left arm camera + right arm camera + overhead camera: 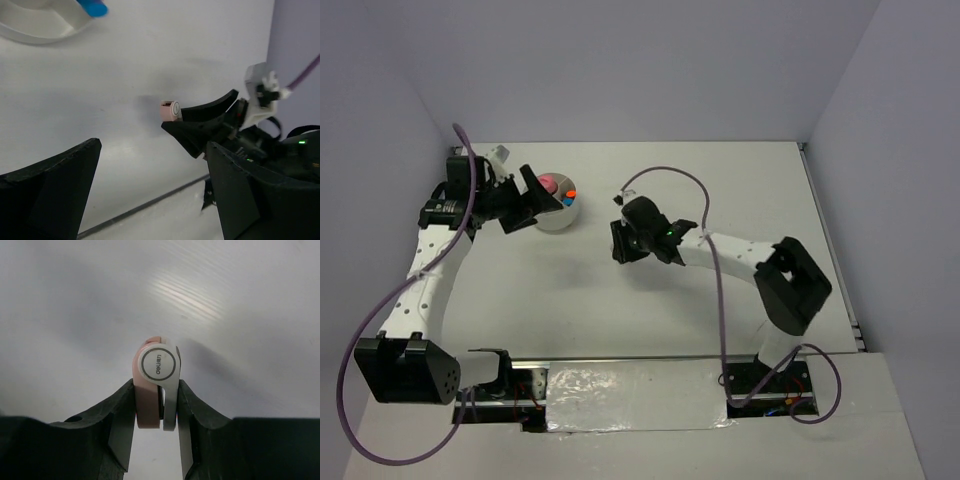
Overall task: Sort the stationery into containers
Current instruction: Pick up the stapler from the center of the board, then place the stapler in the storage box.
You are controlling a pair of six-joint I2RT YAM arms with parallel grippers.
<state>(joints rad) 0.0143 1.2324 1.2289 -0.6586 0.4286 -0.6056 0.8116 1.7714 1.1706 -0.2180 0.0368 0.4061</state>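
Right claw [156,407]: clamped on a small pink and grey piece [156,385]. One finger [120,420] presses the pink side and the other presses the grey side.
Pink and grey piece: held on edge between the fingers, with a round white label ringed in grey facing the wrist camera. Its upper part stands out beyond the fingertips.
Place of the grip: near the middle of the tabletop [740,180], to the right of the dish and apart from it.
Contact with the tabletop: none, the held piece hangs above the surface.
Left claw [533,203]: fingers spread wide apart with nothing between them. It sits just beside the left side of the dish.
Dish [558,218]: round, white and shallow with inner dividers. It stands toward the far left part of the tabletop.
Dish contents: a pink lump [548,184] on the far side and a blue piece [92,7] lying over the rim. Other small bits are too small to tell.
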